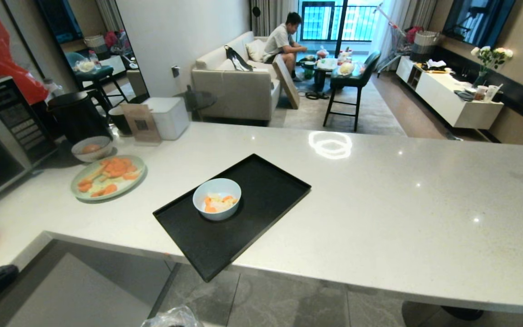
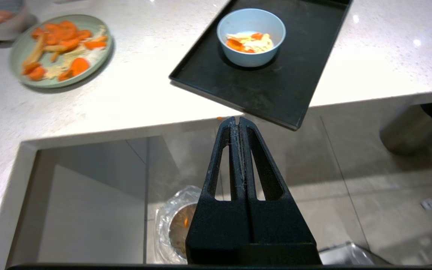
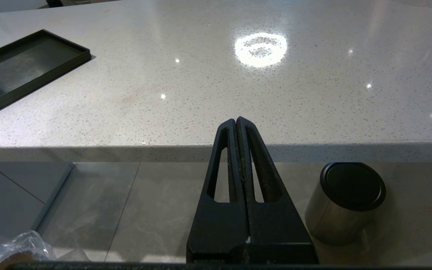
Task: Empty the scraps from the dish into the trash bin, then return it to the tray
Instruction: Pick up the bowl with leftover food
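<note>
Green plate point(image 1: 108, 177) left of tray point(image 1: 261, 190) with dish point(image 1: 216, 198); both hands point(image 2: 237, 120) point(image 3: 236, 120) pressed together, empty.

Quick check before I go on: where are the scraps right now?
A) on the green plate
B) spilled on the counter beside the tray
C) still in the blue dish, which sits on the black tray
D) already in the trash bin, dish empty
C: the scraps lie inside the dish, which stands on the tray; the left gripper, shut, hangs short of the counter edge above the trash bin.
</note>
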